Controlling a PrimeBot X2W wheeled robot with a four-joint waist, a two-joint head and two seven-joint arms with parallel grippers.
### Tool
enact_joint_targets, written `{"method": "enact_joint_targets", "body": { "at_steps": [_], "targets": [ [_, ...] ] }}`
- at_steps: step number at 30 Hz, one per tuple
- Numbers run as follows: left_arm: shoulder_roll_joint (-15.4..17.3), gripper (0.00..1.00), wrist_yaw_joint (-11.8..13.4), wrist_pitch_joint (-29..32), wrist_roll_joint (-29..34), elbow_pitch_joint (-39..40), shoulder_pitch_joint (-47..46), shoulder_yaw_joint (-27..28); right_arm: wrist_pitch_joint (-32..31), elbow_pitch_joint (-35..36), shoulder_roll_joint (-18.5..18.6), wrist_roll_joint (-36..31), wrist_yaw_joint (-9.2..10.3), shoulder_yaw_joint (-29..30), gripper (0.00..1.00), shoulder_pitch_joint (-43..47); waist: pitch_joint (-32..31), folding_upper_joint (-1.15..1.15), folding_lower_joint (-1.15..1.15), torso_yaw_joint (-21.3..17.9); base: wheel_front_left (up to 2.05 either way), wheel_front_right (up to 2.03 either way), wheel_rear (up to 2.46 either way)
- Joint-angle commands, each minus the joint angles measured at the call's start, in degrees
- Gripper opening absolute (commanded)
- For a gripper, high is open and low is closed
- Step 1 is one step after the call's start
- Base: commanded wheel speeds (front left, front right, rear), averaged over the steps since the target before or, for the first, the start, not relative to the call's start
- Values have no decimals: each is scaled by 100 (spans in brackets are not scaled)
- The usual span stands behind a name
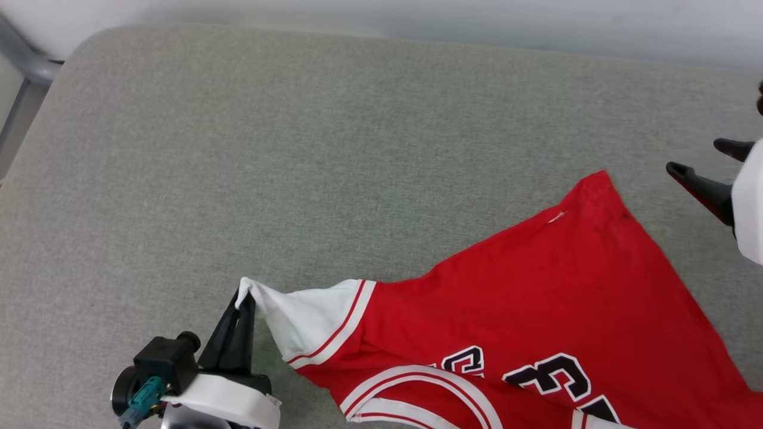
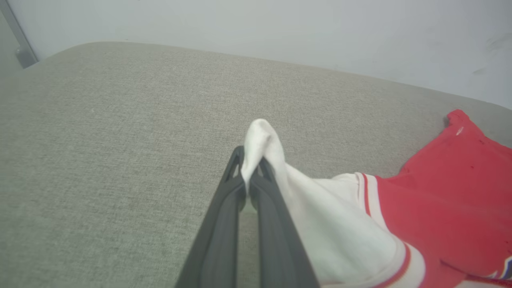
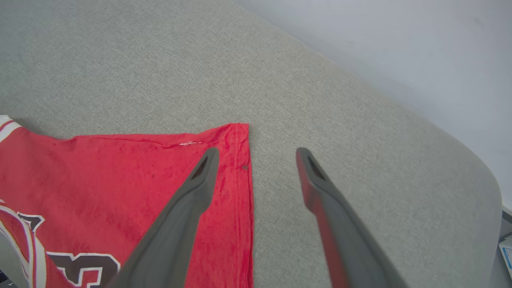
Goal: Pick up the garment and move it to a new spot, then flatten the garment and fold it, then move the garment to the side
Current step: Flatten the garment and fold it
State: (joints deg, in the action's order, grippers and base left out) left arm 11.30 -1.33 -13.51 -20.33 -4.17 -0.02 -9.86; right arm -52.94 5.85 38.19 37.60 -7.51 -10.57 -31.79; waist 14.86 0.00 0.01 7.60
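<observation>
The garment (image 1: 536,298), a red jersey with white sleeve panels and black lettering, lies spread on the grey cushion at the lower right of the head view. My left gripper (image 1: 241,301) is shut on the tip of its white sleeve (image 2: 260,140), which bunches above the closed fingers (image 2: 256,188). My right gripper (image 1: 703,161) stands open at the right edge, lifted clear of the jersey's far hem corner (image 3: 236,138). In the right wrist view the garment (image 3: 100,192) lies under the left finger (image 3: 196,188), with its hem corner showing below the gap between the two fingers.
The grey fabric cushion (image 1: 298,149) stretches wide to the left and far side, ending at a pale wall (image 1: 417,18). A metal frame (image 1: 24,65) stands at the far left corner. The cushion's rounded right edge (image 3: 480,176) drops off beside my right gripper.
</observation>
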Motion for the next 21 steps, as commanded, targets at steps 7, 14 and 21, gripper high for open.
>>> {"method": "enact_joint_targets", "body": {
  "at_steps": [7, 14, 21],
  "targets": [
    [-132, 0, -55, -96, 74, 45, -315, -124, -720, -832, 37, -68, 5, -975, 100, -1008, 435, 0, -1, 360, 0, 0, 0],
    [-240, 0, -93, -141, 128, 37, -540, -201, -936, -1602, 24, -142, 5, -1815, 100, -1481, 792, 0, -1, 554, 0, 0, 0],
    [-358, 0, -114, -165, 162, -2, -684, -244, -717, -2449, -163, -210, 4, -2425, 100, -1579, 1047, 0, -1, 623, 0, 0, 0]
  ]
}}
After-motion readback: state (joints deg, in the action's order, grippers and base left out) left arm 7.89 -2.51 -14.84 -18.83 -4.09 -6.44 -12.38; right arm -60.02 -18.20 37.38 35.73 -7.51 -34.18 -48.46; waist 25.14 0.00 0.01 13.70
